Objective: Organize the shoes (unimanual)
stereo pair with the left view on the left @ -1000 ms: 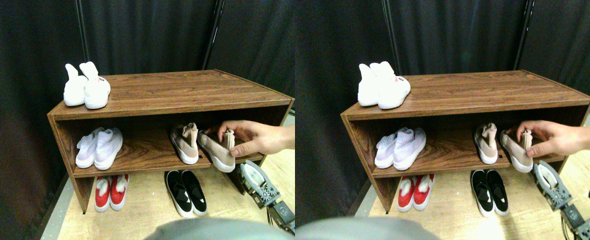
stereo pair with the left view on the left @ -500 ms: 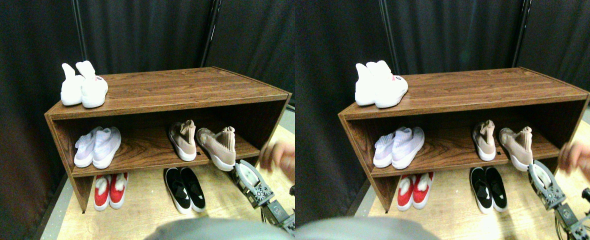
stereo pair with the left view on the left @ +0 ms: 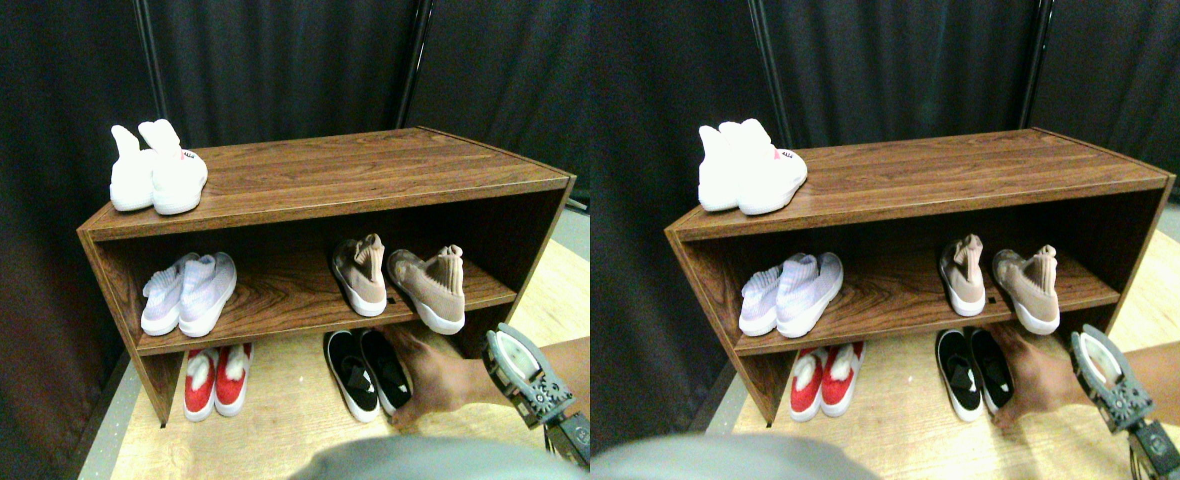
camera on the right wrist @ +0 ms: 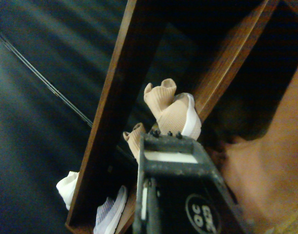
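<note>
Black curtain (stereo pair with the left view on the left: 280, 60) backed a wooden shoe rack (stereo pair with the left view on the left: 330, 170) on a pale floor (stereo pair with the left view on the left: 290, 420).

Stereo pair view: white sneakers (stereo pair with the left view on the left: 155, 180) stood on top and a lavender pair (stereo pair with the left view on the left: 190, 295) sat on the middle shelf, left. The pink sock-shoes (stereo pair with the left view on the left: 395, 285) were on the same shelf, right, the outer one angled with its sole over the front edge. Red shoes (stereo pair with the left view on the left: 215, 380) and black slip-ons (stereo pair with the left view on the left: 365, 370) sat on the floor below. A person's hand (stereo pair with the left view on the left: 440, 375), which a second earlier held the outer pink shoe, had released it and now touched the black slip-ons. My right gripper (stereo pair with the left view on the left: 512, 352) waited just beside that hand, carrying nothing. I could not tell how wide it stood.

Wrist view: I faced the outer pink shoe (camera on the right wrist: 170, 112), with the hand blurred alongside. I judged the scene was being reset, so reaching in was unsafe.
</note>
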`<state>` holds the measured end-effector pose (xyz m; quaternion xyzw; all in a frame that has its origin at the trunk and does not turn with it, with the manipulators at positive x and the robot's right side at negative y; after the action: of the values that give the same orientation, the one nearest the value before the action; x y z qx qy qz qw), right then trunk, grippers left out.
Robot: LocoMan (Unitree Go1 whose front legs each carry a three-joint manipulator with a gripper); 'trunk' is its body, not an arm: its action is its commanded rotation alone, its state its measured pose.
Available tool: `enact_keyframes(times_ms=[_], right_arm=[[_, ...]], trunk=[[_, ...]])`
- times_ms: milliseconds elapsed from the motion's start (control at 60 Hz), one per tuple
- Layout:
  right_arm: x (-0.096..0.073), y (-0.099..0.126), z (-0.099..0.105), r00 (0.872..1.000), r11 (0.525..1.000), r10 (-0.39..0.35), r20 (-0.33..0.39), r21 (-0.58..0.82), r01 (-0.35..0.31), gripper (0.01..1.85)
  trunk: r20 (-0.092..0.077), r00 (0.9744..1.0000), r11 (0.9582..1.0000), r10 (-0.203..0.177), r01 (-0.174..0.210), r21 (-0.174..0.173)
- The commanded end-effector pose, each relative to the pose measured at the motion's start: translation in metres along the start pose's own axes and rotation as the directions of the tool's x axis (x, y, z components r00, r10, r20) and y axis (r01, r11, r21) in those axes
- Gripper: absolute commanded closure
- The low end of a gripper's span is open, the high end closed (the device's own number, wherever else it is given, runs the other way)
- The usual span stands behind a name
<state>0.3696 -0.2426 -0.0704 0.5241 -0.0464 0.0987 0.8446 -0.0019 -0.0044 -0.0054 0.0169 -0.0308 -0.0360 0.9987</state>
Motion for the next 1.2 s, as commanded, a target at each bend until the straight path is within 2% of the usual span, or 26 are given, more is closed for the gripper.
enact_keyframes(times_ms=[17,200,367,517,817,833,850,867,900,917,950,967,983,1050,1083,1150,1200], right_arm=[[-0.002,0.012,0.0,0.998,0.998,0.063,0.007,-0.008,-0.063,1.8],[-0.01,0.015,0.0,0.998,0.999,0.043,0.044,-0.025,-0.042,1.8],[-0.015,0.019,0.001,0.998,0.999,0.046,0.043,-0.017,-0.045,1.8],[-0.017,0.02,0.001,0.998,0.998,0.054,0.041,-0.038,-0.052,1.8],[-0.016,0.019,0.001,0.998,0.999,0.025,0.058,-0.029,-0.023,1.8],[-0.016,0.019,0.001,0.998,1.0,0.018,0.054,-0.02,-0.017,1.74],[-0.016,0.019,0.001,0.998,1.0,0.016,0.053,-0.014,-0.016,1.6],[-0.016,0.019,0.001,0.998,1.0,0.016,0.053,-0.014,-0.016,1.6],[-0.015,0.019,0.001,0.999,1.0,0.002,0.041,-0.009,-0.002,1.18],[-0.015,0.019,0.001,0.999,1.0,0.001,0.041,-0.017,0.0,1.06],[-0.015,0.018,0.001,0.999,0.998,-0.002,0.045,-0.065,0.005,0.57],[-0.014,0.017,0.001,0.999,0.997,-0.003,0.051,-0.075,0.006,0.4],[-0.014,0.017,0.001,0.999,0.997,-0.003,0.051,-0.075,0.006,0.4],[-0.009,0.015,-0.001,0.997,0.997,-0.03,0.076,-0.072,0.035,0.12],[-0.007,0.013,-0.001,0.995,0.997,-0.047,0.093,-0.049,0.051,0.06],[-0.002,0.011,-0.002,0.991,0.996,-0.072,0.11,-0.046,0.078,0.01],[0.003,0.008,-0.003,0.987,0.995,-0.096,0.126,0.014,0.095,0.01]], trunk=[[-0.006,1.0,0.9998,-0.002,0.002,-0.019],[-0.009,0.9999,0.9998,-0.005,0.005,-0.019],[-0.004,0.9999,0.9997,-0.015,0.015,-0.019],[-0.006,0.9999,0.9997,-0.016,0.016,-0.021],[-0.012,0.9998,0.9996,-0.018,0.017,-0.021],[-0.013,0.9997,0.9997,-0.018,0.018,-0.019],[-0.013,0.9997,0.9997,-0.018,0.018,-0.019],[-0.013,0.9997,0.9996,-0.019,0.018,-0.019],[-0.013,0.9997,0.9996,-0.019,0.018,-0.019],[-0.013,0.9997,0.9996,-0.019,0.018,-0.019],[-0.013,0.9997,0.9996,-0.019,0.018,-0.019],[-0.014,0.9997,0.9997,-0.019,0.019,-0.018],[-0.014,0.9997,0.9997,-0.019,0.019,-0.018],[-0.014,0.9997,0.9997,-0.019,0.019,-0.018],[-0.014,0.9997,0.9997,-0.019,0.019,-0.018],[-0.016,0.9997,0.9997,-0.017,0.017,-0.02],[-0.017,0.9997,0.9997,-0.017,0.017,-0.02]])
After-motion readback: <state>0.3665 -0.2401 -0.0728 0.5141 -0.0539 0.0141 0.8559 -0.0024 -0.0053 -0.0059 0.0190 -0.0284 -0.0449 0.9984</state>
